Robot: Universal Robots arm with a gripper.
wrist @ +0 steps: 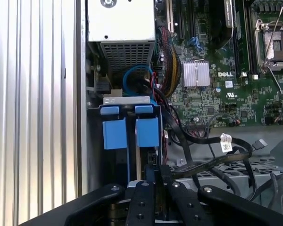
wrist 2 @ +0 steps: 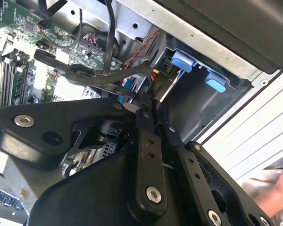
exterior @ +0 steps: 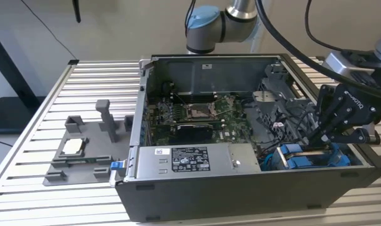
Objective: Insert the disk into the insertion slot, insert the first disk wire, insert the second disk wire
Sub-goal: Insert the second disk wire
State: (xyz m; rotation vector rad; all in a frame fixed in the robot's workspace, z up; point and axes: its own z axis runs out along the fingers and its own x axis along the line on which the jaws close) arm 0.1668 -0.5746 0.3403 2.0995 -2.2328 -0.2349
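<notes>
Hovering my gripper at the exterior view's lower right, over the insertion slot, fingers together; loose black cables are crowding me, risking a snag.

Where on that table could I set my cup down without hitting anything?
Bare slats of the table lie beyond the grey tray, on the exterior view's left of the computer case. Crowded: the blue-railed bay, with cables and the claw.
</notes>
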